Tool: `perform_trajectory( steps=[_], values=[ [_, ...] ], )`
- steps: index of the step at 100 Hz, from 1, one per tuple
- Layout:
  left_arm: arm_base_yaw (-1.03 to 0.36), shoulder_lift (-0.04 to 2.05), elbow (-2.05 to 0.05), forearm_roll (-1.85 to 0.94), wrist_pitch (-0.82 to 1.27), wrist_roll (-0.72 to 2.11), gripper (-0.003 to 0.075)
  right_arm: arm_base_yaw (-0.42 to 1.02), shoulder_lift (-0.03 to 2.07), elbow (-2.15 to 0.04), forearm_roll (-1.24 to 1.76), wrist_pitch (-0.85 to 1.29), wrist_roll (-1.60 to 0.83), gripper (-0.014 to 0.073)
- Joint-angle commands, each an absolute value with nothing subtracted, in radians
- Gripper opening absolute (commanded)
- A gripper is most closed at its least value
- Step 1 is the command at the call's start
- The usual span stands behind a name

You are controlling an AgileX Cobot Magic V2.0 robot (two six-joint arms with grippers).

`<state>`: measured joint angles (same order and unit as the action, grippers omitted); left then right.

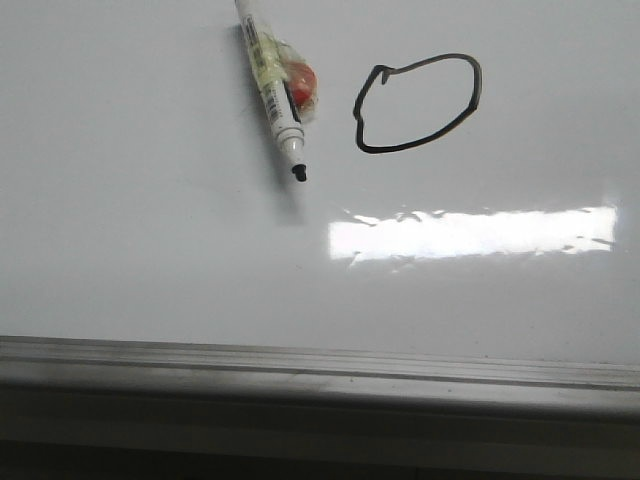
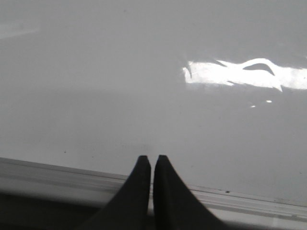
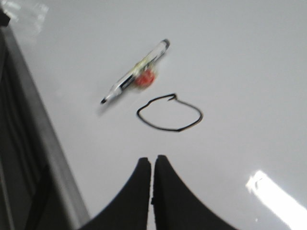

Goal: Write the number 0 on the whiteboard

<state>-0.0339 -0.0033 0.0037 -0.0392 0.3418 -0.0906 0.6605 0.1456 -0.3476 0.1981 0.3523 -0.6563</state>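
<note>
The whiteboard (image 1: 150, 260) fills the front view, glossy white. On it the number 0 (image 1: 470, 110) is drawn as a thin black lopsided oval, also seen in the right wrist view as the number 0 (image 3: 192, 125). A marker (image 1: 273, 88) with a black tip lies loose on the board left of the oval, the marker (image 3: 125, 82) lying beyond the oval in the right wrist view. My right gripper (image 3: 153, 159) is shut and empty, apart from both. My left gripper (image 2: 152, 157) is shut and empty over the board's near edge. Neither gripper shows in the front view.
A grey metal rail (image 1: 320, 365) runs along the board's near edge, the same rail (image 2: 57, 175) passing under my left fingers. A rail (image 3: 38, 134) borders the board in the right wrist view. Bright rectangular glare (image 1: 470, 233) lies below the oval.
</note>
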Motion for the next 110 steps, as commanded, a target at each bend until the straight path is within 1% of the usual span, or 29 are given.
perform_trajectory(
  steps=[1,7,12,22,29,39,51,76,110],
  values=[
    [-0.034,-0.032,0.035,-0.053,0.307,-0.09,-0.002,0.655,0.171,-0.293,0.256,0.039,-0.651,-0.004],
    [-0.034,-0.032,0.035,-0.053,0.307,-0.09,-0.002,0.655,0.171,-0.226,0.274,-0.077,-0.597,-0.004],
    [-0.034,-0.032,0.035,-0.053,0.307,-0.09,-0.002,0.649,0.171,-0.178,0.217,-0.12,-0.479,-0.004],
    [-0.034,-0.032,0.035,-0.053,0.307,-0.09,-0.002,0.592,0.171,-0.097,0.0,-0.089,-0.084,-0.004],
    [-0.034,-0.032,0.035,-0.053,0.307,-0.09,-0.002,0.528,0.171,-0.054,-0.122,-0.054,0.049,-0.004],
    [-0.034,-0.032,0.035,-0.053,0.307,-0.09,-0.002,0.437,0.159,-0.017,-0.128,-0.042,0.053,-0.004],
    [-0.034,-0.032,0.035,-0.053,0.307,-0.09,-0.002,0.375,0.129,0.026,-0.128,-0.039,0.053,-0.004],
    [-0.034,-0.032,0.035,-0.053,0.307,-0.09,-0.002,0.371,0.047,0.023,-0.128,0.265,0.053,-0.004],
    [-0.034,-0.032,0.035,-0.053,0.307,-0.09,-0.002,0.369,-0.009,0.025,-0.129,0.293,0.053,-0.004]
  ],
)
